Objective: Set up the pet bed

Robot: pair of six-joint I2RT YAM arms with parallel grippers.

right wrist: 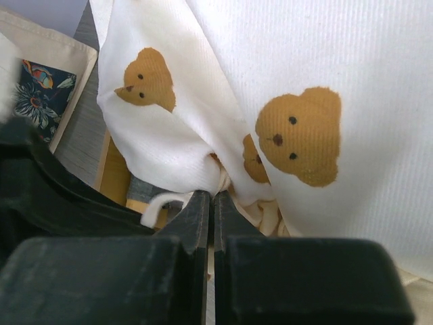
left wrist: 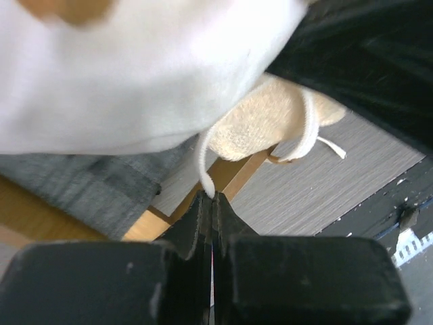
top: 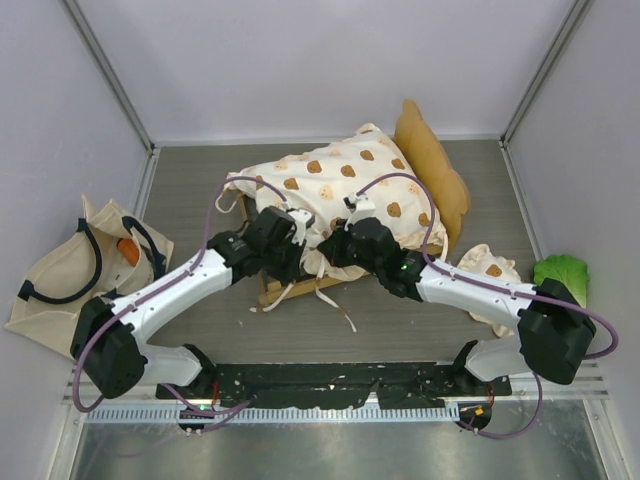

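**Cushion on, still askew**

Far left, a limp canvas tote (top: 60, 270) lies apart. At table centre the bed (top: 432, 165), pale wood with a grey woven base, carries its soft ribbed bear-print cushion (top: 340, 180), rumpled. The left gripper (left wrist: 211, 200) pinches a white cord (left wrist: 201, 159). The right gripper (right wrist: 211, 198) nips the cushion's edge. Straightening and tying likely remain.

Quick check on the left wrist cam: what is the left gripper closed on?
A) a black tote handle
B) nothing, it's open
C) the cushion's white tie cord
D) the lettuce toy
C: the left gripper is shut on the white tie cord, which runs up from its fingertips to the bear-print cushion.
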